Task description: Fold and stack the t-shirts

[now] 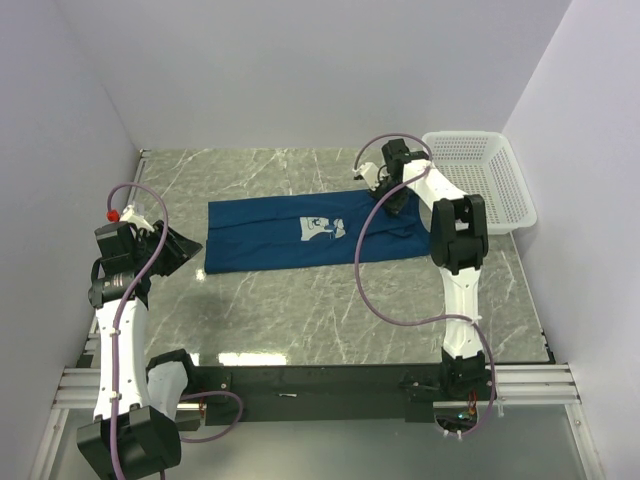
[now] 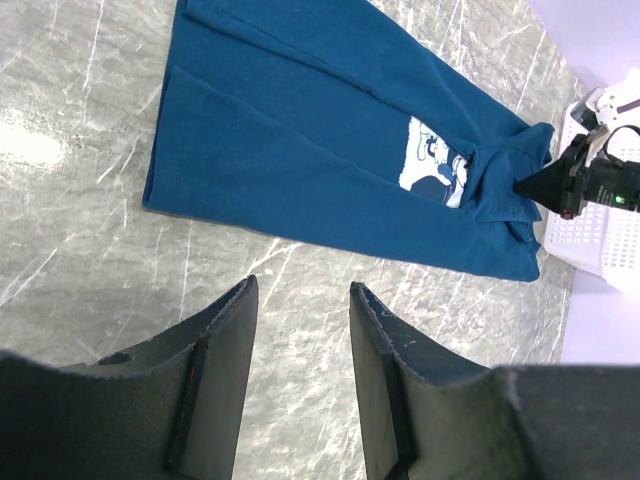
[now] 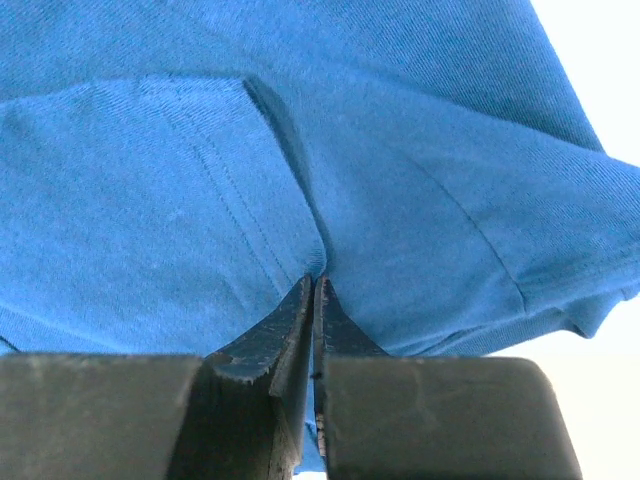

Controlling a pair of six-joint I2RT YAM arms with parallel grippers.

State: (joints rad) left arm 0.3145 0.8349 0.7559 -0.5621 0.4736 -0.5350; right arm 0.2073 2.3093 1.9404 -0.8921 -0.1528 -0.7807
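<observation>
**Right Claw Pinches the Blue Shirt**

The dark blue cotton t-shirt (image 1: 270, 240) with short sleeves lies long and flat on the grey marble table (image 1: 300, 320), near the middle. The right claw (image 1: 390, 205) is down at the right end of the t-shirt. Its two black fingers are squeezed together, with a bit of blue cloth caught between them. The left claw (image 1: 185, 250) waits just past the left end and does not touch the t-shirt. Its fingers are spread apart and hold nothing.

The step in hand looks like a small adjustment, drawing the loose cloth near the right end toward the back edge. To do it well, the right claw should lift only a little. Then it should draw the pinched bit toward that edge slowly so the cloth lands smooth. The pinch is small, so a fast pull might let the cloth slip out. The left claw could press the other end down so the t-shirt does not slide.

The white square print (image 1: 322, 228) on the chest shows a cartoon. Any words on it are too small to read. No brand or label shows.
</observation>
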